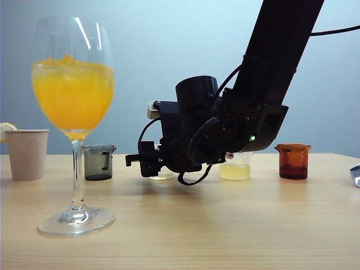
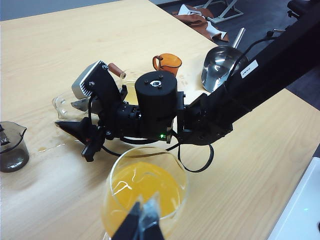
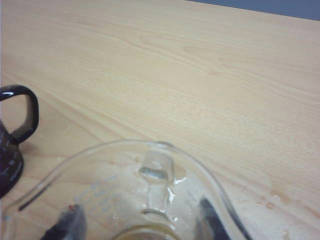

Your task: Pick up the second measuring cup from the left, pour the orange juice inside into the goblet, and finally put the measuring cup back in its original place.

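Jaws of the right gripper (image 3: pixel 140 227) stand partly open around the clear cup (image 3: pixel 150 195), one finger (image 3: pixel 67 225) on either side of its wall; they appear to hold it upright, low at the surface (image 3: pixel 200 75), though the contact itself is hard to see. A little yellowish juice shows in it. Beside these jaws stands the grey cup (image 1: pixel 99 162); behind the arm sit a pale yellow cup (image 1: pixel 235 167) and an amber cup (image 1: pixel 293 161).

Jaws of the left gripper (image 2: pixel 142 222) look closed, holding nothing, just above the goblet (image 1: pixel 73 121), which holds the orange juice (image 1: pixel 73 95), well apart from the right jaws.
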Robot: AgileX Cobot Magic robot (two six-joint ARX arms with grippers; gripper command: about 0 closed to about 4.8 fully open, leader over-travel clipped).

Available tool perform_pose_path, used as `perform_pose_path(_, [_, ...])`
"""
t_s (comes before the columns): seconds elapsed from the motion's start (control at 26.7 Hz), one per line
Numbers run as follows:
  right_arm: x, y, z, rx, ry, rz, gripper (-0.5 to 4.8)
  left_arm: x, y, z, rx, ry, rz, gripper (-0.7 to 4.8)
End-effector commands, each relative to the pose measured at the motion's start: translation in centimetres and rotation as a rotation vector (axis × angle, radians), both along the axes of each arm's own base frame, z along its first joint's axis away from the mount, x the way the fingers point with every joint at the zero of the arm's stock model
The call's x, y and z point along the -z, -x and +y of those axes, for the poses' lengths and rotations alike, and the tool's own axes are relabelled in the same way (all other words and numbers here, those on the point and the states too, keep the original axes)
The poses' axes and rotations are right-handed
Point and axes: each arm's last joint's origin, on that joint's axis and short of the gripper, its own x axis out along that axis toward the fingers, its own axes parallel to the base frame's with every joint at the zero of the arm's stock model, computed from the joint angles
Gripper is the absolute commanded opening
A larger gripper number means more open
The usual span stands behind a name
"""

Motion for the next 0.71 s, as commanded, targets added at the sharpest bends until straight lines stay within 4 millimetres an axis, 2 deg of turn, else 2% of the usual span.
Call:
perform_pose_path(0.04, [-0.49, 0.08, 0.30, -0.008, -0.017, -0.016, 2.85, -0.24, 0.06, -0.01, 0.008, 0.007, -0.016, -0.05])
perform_pose_path(0.22, [-0.70, 0.43, 0.67, -0.017, -0.020, -0.008, 4.07, -0.24, 0.06, -0.01, 0.008, 0.007, -0.016, -0.05])
perform_pose_path(0.41, [-0.98, 0.70, 0.78, -0.023, 0.004, 0.022, 4.11, -0.24, 0.06, -0.01, 0.008, 0.007, -0.016, -0.05])
perform_pose_path(0.49, [-0.86, 0.73, 0.75, -0.022, 0.009, 0.037, 4.41, -0.24, 0.06, -0.01, 0.008, 0.007, -0.016, -0.05])
perform_pose_path(0.6, [-1.00, 0.78, 0.77, -0.022, -0.001, 0.049, 4.47, -0.25, 0.06, -0.01, 0.008, 0.008, -0.016, -0.05])
perform_pose_path(0.67, [-1.27, 0.83, 0.77, -0.023, 0.002, 0.052, 4.79, -0.25, 0.06, -0.01, 0.008, 0.008, -0.016, -0.05])
perform_pose_path(0.71, [-1.37, 0.85, 0.75, -0.023, 0.005, 0.056, 4.79, -0.25, 0.06, -0.01, 0.008, 0.008, -0.016, -0.05])
